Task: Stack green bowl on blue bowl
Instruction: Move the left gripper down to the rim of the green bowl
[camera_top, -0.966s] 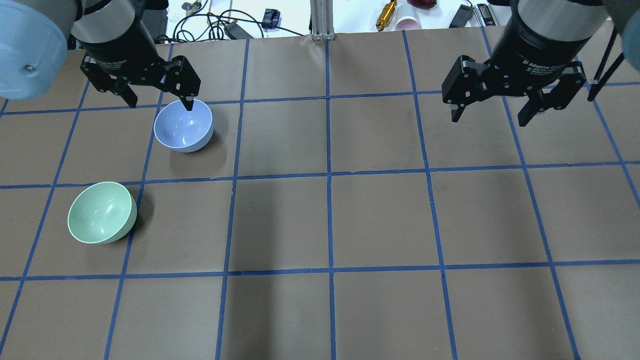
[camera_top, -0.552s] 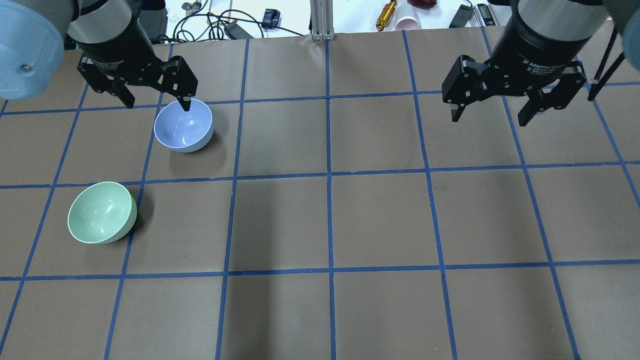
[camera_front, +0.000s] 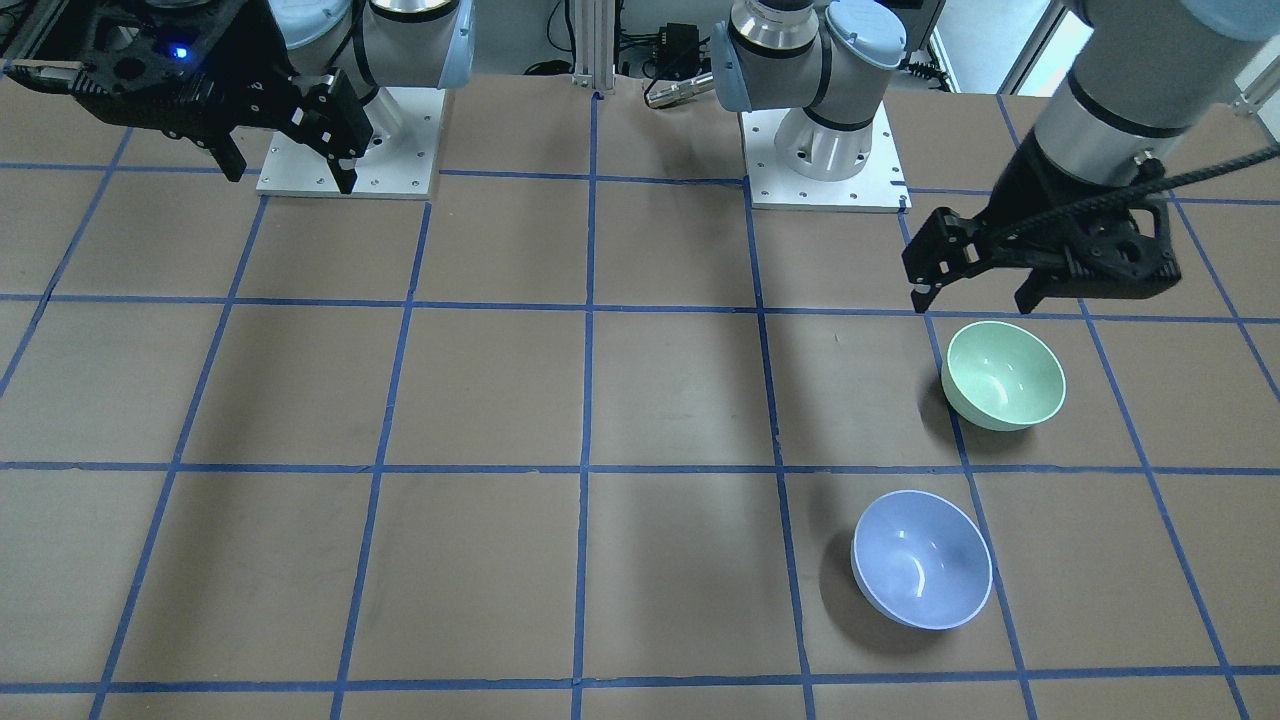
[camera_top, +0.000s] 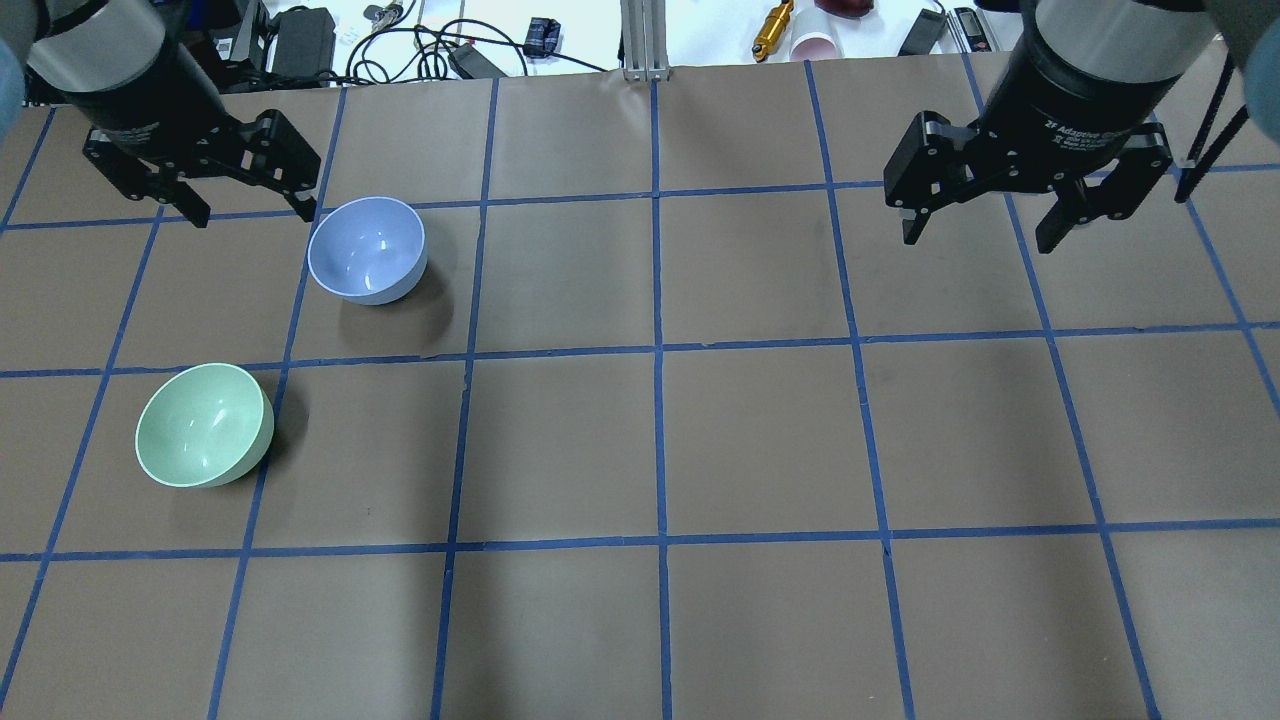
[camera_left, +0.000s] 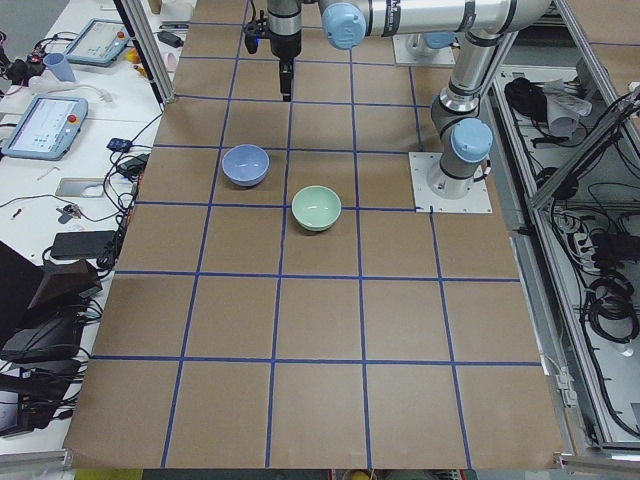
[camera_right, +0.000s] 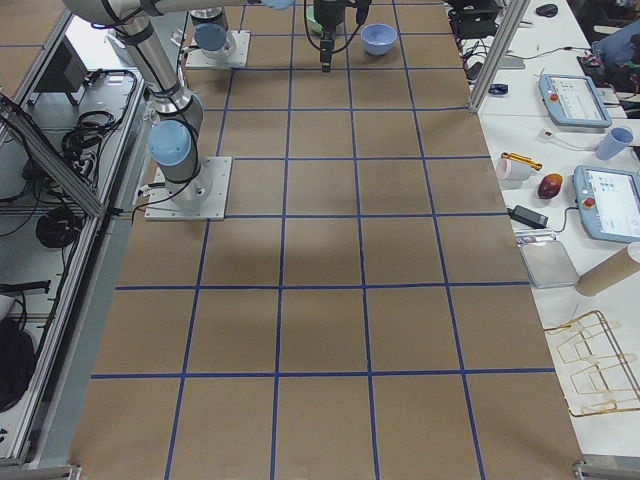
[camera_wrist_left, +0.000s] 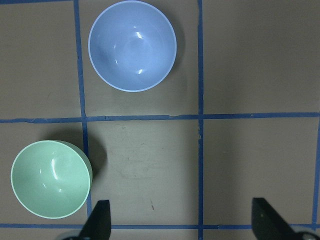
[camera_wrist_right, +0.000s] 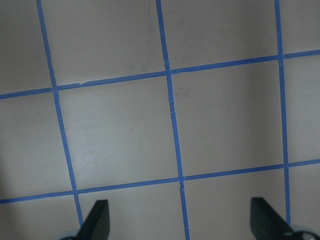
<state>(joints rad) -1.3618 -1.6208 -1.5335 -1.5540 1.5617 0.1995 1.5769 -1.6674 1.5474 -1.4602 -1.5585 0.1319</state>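
The mint-green bowl (camera_top: 204, 425) stands upright on the brown paper at the left, also seen in the front view (camera_front: 1004, 375) and the left wrist view (camera_wrist_left: 51, 179). The pale blue bowl (camera_top: 366, 250) stands upright one grid square farther from the robot, apart from it (camera_front: 921, 558) (camera_wrist_left: 132, 46). My left gripper (camera_top: 255, 213) is open and empty, held high, left of the blue bowl and touching neither bowl (camera_front: 972, 300). My right gripper (camera_top: 977, 240) is open and empty, high over the right half of the table (camera_wrist_right: 180, 222).
The table is covered in brown paper with a blue tape grid (camera_top: 657, 348). Cables, tools and a cup (camera_top: 815, 45) lie past the far edge. The arm bases (camera_front: 820, 160) stand at the robot's side. Tablets sit on a side bench (camera_right: 575, 95).
My left gripper has moved left, off the blue bowl's far rim, and stays open. Both bowls and the right arm have not moved.
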